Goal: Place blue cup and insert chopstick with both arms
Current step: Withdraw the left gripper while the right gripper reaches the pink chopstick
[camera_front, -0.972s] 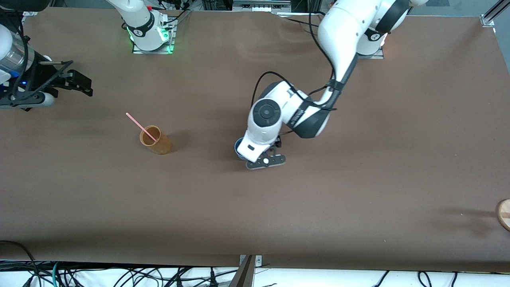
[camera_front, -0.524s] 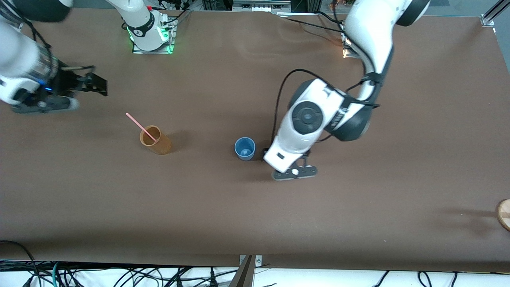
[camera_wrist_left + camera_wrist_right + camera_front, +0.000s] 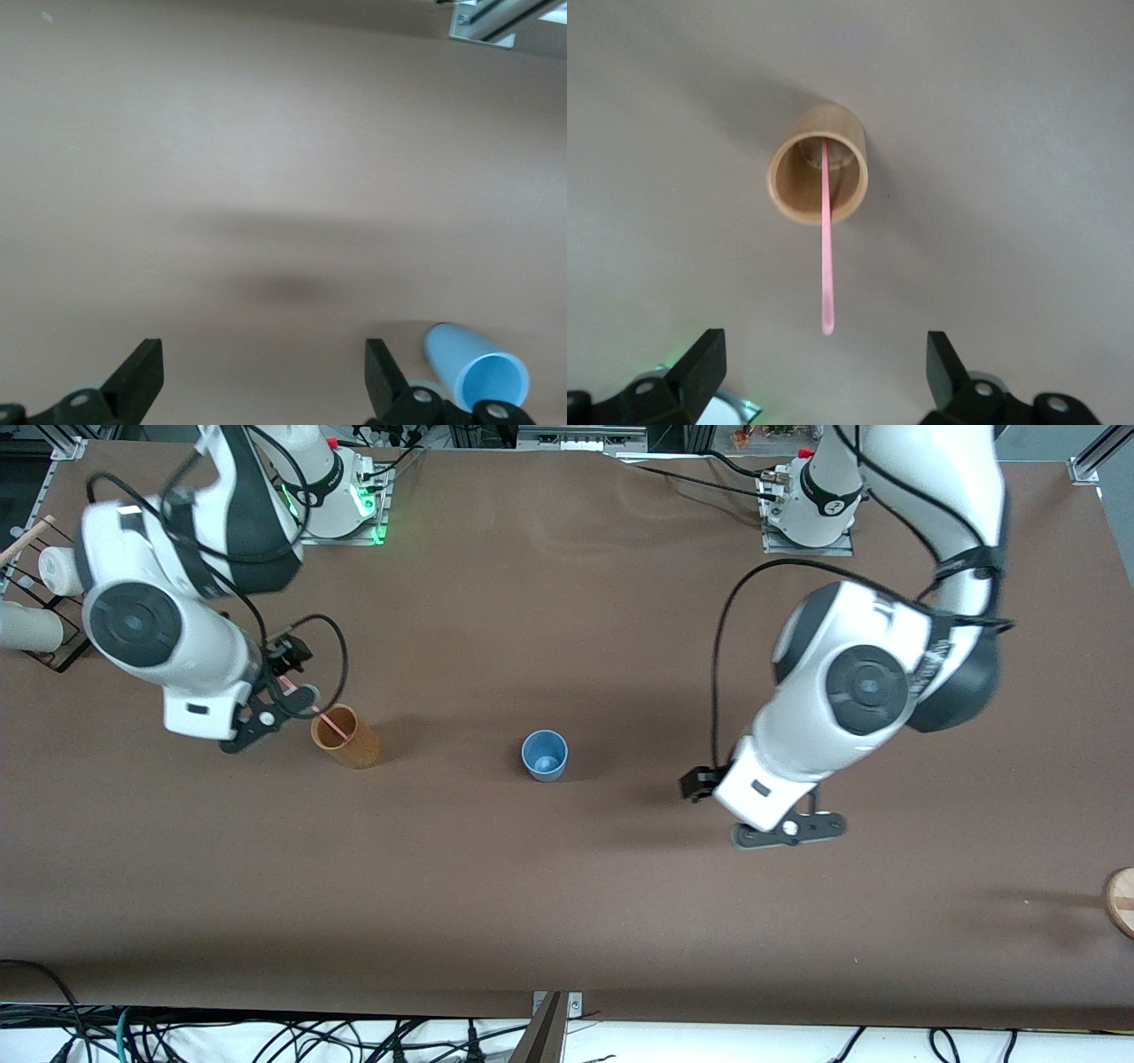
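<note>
Right gripper: spread wide, empty, poised over the free upper end of the chopstick, fingers either side of open air with the pink tip showing between them but untouched. Seen from the front, sits just above the tan cup, toward the right arm's end of the table. Chopstick leaning inside the tan cup, lower end on the cup's floor, upper end out over the rim.

Left gripper: also spread wide and carrying nothing, over bare table toward the left arm's end, apart from the blue cup. From the front, mostly hidden under the left arm's wrist.

Blue cup: upright on the table near the middle, mouth up, nothing in it, well apart from the tan cup and free of any grip.

Progress, judged from this: cup placement looks finished. Insertion not yet started: stick not yet grasped, not yet lifted from the tan cup, not yet carried across to the blue one. Roughly halfway. Next need: a close on the thin stick near its top, then a straight lift so the tan cup does not tip.
</note>
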